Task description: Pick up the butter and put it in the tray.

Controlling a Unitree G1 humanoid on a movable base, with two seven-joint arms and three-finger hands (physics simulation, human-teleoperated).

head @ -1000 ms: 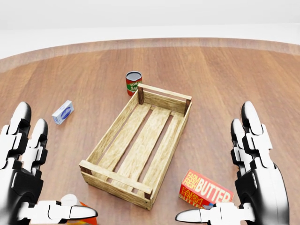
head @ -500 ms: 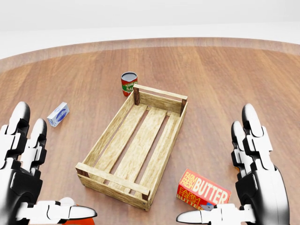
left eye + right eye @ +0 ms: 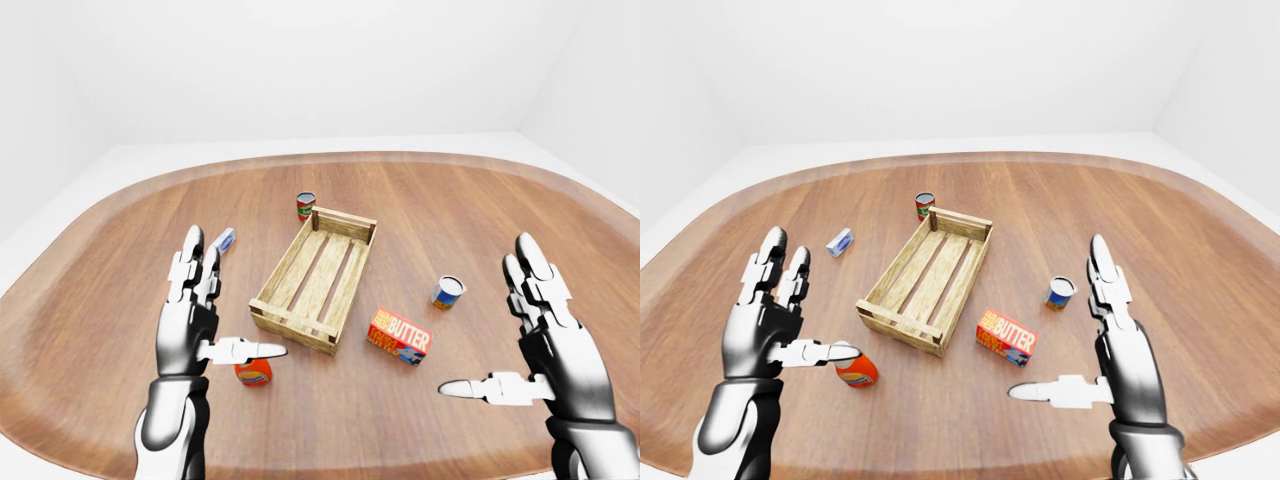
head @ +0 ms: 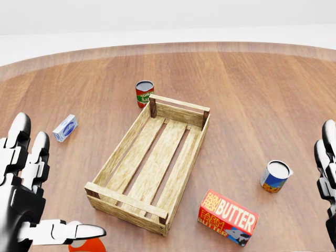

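I'm at a big oval wood table (image 3: pixel 420 190), reddish-brown w/ grain running across, pale lighter band round its rim. Beyond the table's far edge, toward the top of the eye views, a light grey floor (image 3: pixel 300 146) wraps round it, also showing at the table's lower L and R corners. Above that, plain white walls (image 3: pixel 940 60); two corners visible, one each side of the table. Light's soft, even; faint sheen on the tabletop.
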